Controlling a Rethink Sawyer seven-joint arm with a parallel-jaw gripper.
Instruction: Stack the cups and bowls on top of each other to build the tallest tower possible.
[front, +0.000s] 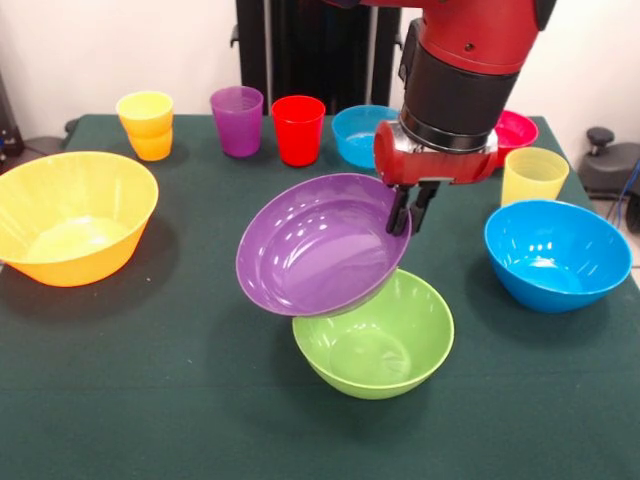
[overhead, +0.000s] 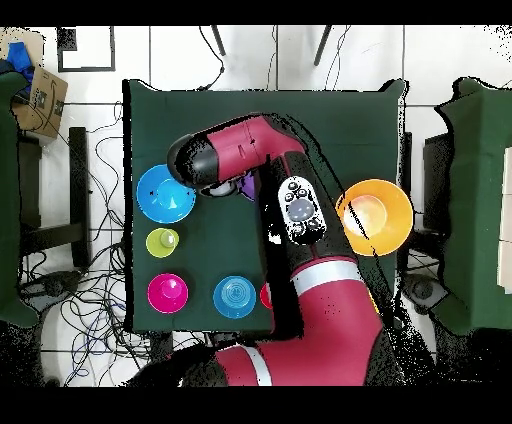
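My gripper (front: 407, 212) is shut on the right rim of the large purple bowl (front: 322, 243). It holds the bowl tilted, just above the green bowl (front: 380, 340) at the table's middle front. The wide orange bowl (front: 70, 215) sits at the left and also shows in the overhead view (overhead: 377, 216). The blue bowl (front: 556, 254) sits at the right, also in the overhead view (overhead: 165, 193). Along the back stand the orange-yellow cup (front: 147, 124), purple cup (front: 237, 120), red cup (front: 298, 129), small translucent blue bowl (front: 362, 134), red-pink bowl (front: 518, 130) and pale yellow cup (front: 533, 175).
The dark green table (front: 150, 400) carries everything. In the overhead view my arm (overhead: 300, 290) hides the table's middle, the purple and green bowls and several cups. Cables and boxes lie on the floor around the table.
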